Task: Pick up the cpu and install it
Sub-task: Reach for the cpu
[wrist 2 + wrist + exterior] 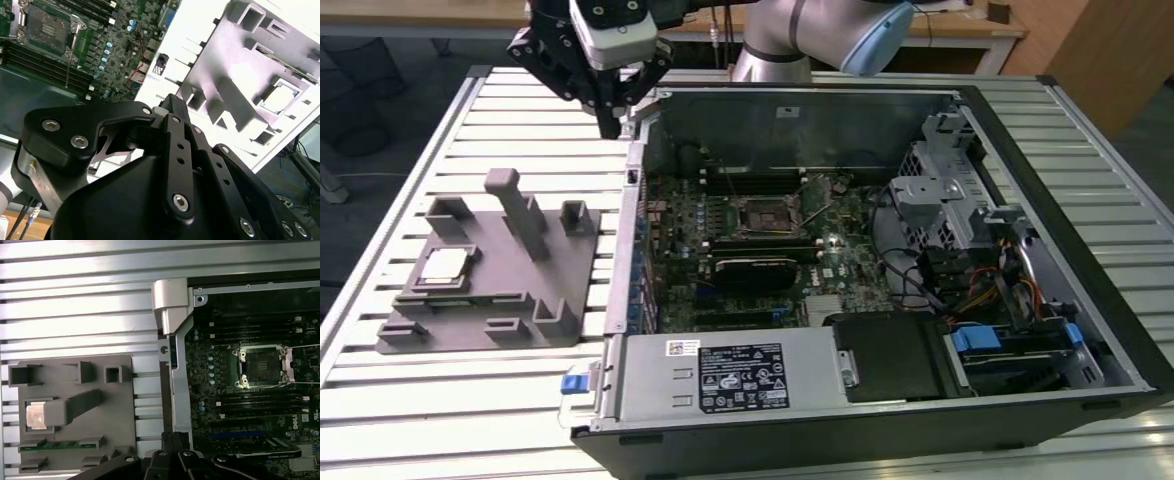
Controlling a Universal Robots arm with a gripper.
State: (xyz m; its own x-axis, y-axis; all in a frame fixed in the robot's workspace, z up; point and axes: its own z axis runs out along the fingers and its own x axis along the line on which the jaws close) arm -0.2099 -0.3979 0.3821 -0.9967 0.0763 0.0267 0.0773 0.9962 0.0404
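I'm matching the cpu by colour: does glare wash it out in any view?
Second wrist view: the cpu and grey fixture are blown out near white. First wrist view: the cpu glares pale pink, and the table slats are bright. Exterior view: the cpu is evenly lit, its beige top readable.

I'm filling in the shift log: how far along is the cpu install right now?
Done: nothing yet. The cpu lies in its recess on the grey fixture, untouched. In hand: the gripper hangs shut and empty above the far corner of the open computer case, on the fixture's side. Left: both the pickup and the install; the socket on the board stands empty.
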